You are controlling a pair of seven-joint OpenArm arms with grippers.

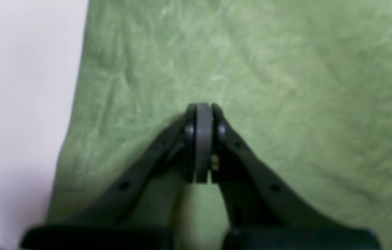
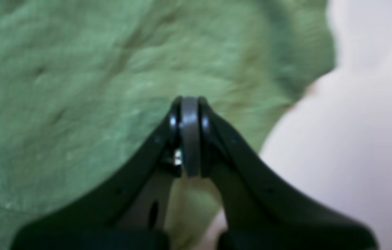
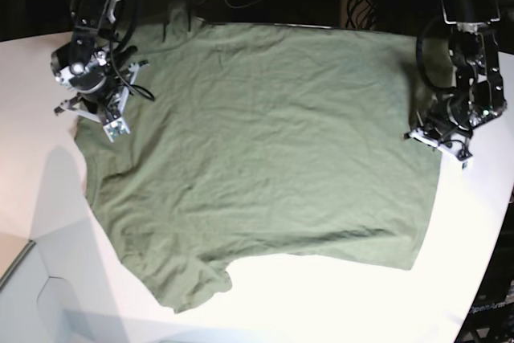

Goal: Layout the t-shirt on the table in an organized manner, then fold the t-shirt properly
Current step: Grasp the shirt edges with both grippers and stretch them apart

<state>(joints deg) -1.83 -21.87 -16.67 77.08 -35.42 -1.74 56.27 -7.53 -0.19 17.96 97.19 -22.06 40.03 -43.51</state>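
The t-shirt (image 3: 265, 158) lay spread across the centre of the white tabletop (image 3: 337, 303). The left end effector (image 1: 203, 107) and the right end effector (image 2: 189, 101) each hovered over fabric near the shirt's edges, jaws pressed together on nothing.

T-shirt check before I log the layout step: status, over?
Left gripper shut, over the t-shirt, not seen gripping it. Right gripper shut, same. T-shirt spread on the table, wrinkled, unfolded. Nothing in the way.

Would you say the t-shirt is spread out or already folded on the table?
Spread out: the t-shirt lies open in one wrinkled layer across the table, with no fold made yet.
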